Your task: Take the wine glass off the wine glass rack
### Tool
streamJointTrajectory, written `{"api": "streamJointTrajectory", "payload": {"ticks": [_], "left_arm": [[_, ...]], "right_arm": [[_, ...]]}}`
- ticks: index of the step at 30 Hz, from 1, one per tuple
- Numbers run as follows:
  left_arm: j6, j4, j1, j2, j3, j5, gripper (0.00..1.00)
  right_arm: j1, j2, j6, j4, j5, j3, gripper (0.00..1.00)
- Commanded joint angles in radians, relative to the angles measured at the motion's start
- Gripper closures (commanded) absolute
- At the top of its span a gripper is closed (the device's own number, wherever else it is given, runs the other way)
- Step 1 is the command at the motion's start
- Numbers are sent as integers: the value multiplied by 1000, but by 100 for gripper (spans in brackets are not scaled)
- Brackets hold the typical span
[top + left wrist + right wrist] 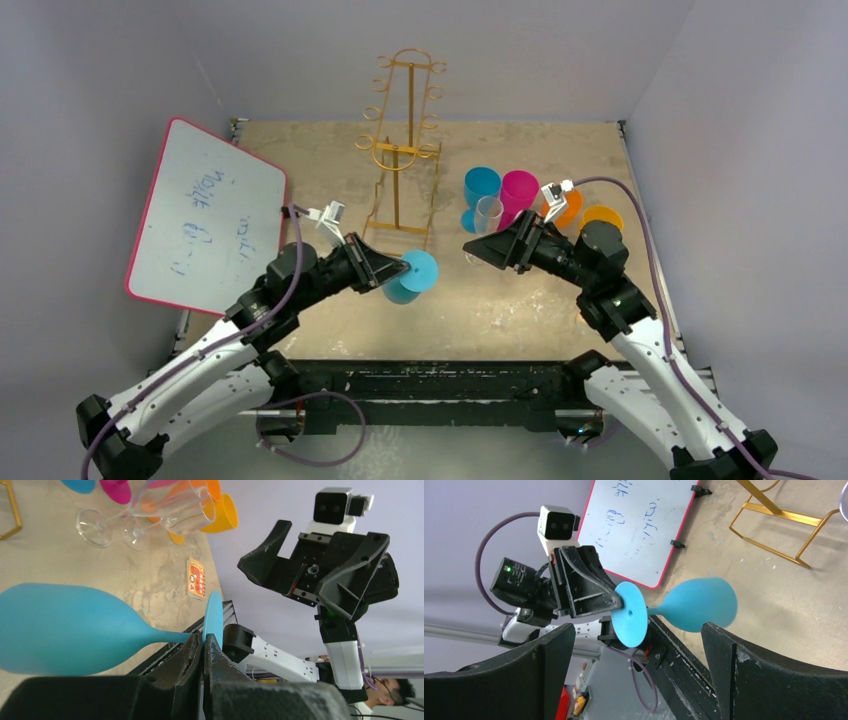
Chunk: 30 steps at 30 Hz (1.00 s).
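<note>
Pinched in the left claw [203, 644], jaws closed on the thin stem: a matte turquoise, plastic-looking wine glass [65, 630], held upside down in the air, round foot pointing up, bowl over the sandy tabletop [520, 320]. Already clear of the tall gold wire wine glass rack [400, 150], just in front of its rectangular base; no glass visible on its curled hooks. Facing it from the right, near but not touching: the right claw [472, 248], jaws spread wide and empty. Farther out, a cluster of blue, magenta, orange and clear glasses [515, 190] at the right and a red-edged whiteboard [205, 215] at the left. Looks like the carry-away stage, with a set-down or hand-over to come. Calls for a firm pinch on the stem, a slow swing to upright, foot flat on bare tabletop, well apart from the rack's wire and the cluster. Release only once settled.
</note>
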Motion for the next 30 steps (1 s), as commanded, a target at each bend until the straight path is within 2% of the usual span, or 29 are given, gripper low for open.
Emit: {"api": "streamJointTrajectory", "payload": {"ticks": [1,6,10,17,21,27,30], "left_arm": [[1,222,-110,45,-35,-134,100],[53,207,-192,62,16,-229,100],[73,182,-200,93,46,-196,100],[56,259,-243,103,27,-173,100],[56,281,-245,105,33,-169,100],[53,309,-248,134,42,-141,100],[51,317,-249,135,40,-149,100]], "right_arm": [[-2,-6,3,40,-42,11,1],[-1,-17,27,48,-63,-14,4],[0,-10,51,89,-111,-27,9],[16,53,59,136,-187,-27,17],[40,88,52,120,-183,-40,28],[74,96,77,183,-191,-65,55],[77,102,79,208,-205,-65,74]]}}
